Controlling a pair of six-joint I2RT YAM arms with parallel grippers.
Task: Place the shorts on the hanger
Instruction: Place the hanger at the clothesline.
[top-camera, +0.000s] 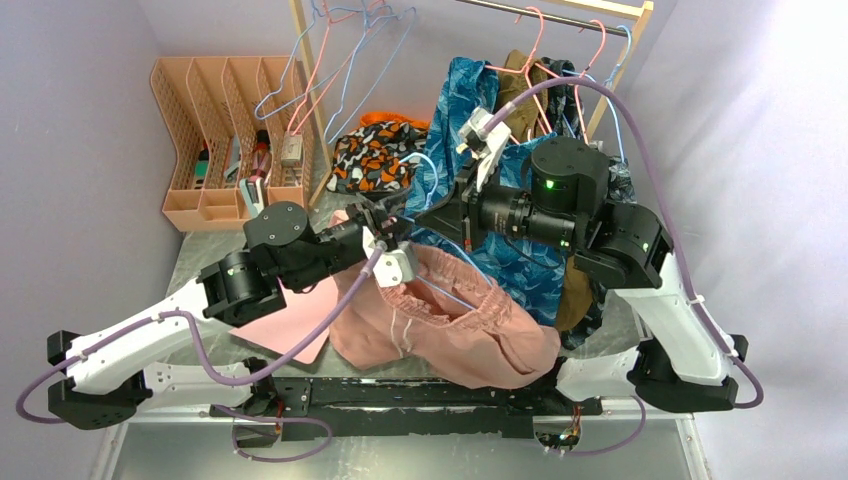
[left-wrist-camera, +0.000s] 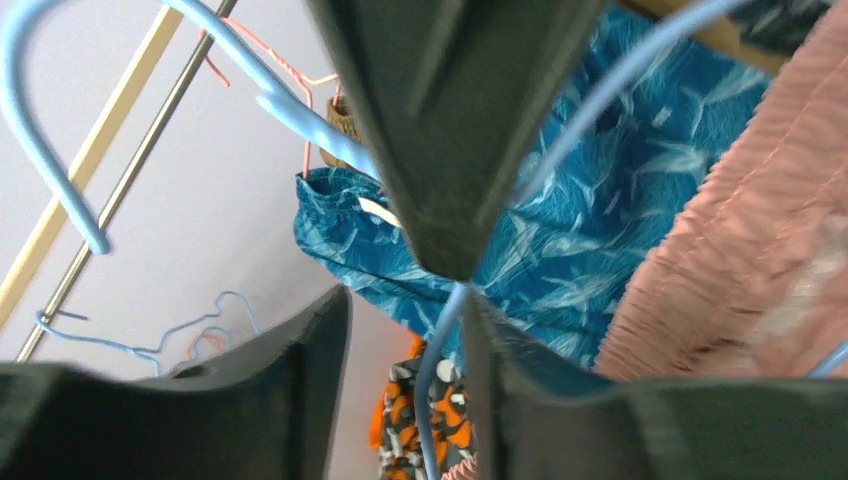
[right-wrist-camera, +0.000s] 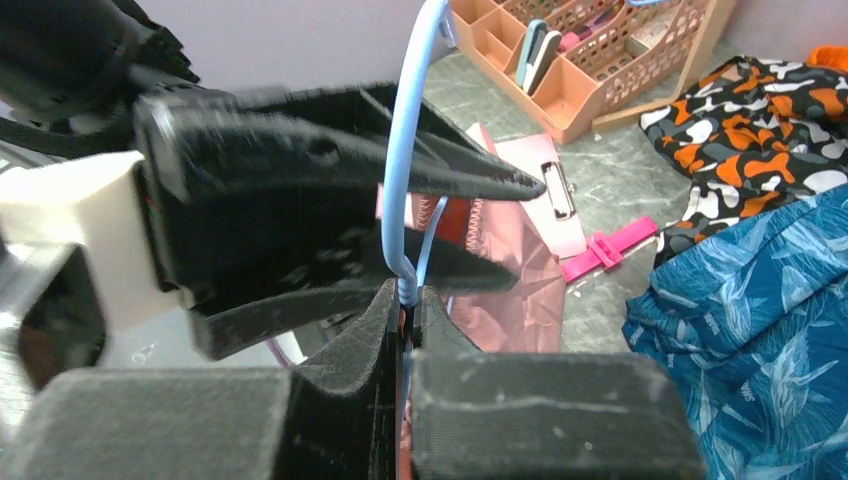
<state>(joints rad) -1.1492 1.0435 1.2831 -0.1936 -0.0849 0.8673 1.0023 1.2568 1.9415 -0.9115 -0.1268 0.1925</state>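
Note:
The salmon shorts (top-camera: 470, 335) lie bunched at the near middle of the table, and their ribbed waistband shows in the left wrist view (left-wrist-camera: 760, 200). The light-blue wire hanger (top-camera: 447, 294) runs into the waist opening and rises between the two grippers. My right gripper (right-wrist-camera: 405, 292) is shut on the hanger wire (right-wrist-camera: 405, 150); in the top view it (top-camera: 428, 214) is just above the shorts. My left gripper (left-wrist-camera: 405, 300) is open, and the hanger wire (left-wrist-camera: 440, 340) passes between its fingers, close to the right finger (left-wrist-camera: 600, 400). It meets the right gripper in the top view (top-camera: 385, 224).
A blue patterned garment (top-camera: 470, 100) hangs behind the grippers. An orange-black patterned cloth (top-camera: 375, 155) lies at the back. An orange file organiser (top-camera: 230, 130) stands at the back left. A flat pink board (top-camera: 290, 325) lies left of the shorts. Spare wire hangers (top-camera: 340, 60) hang on the rack.

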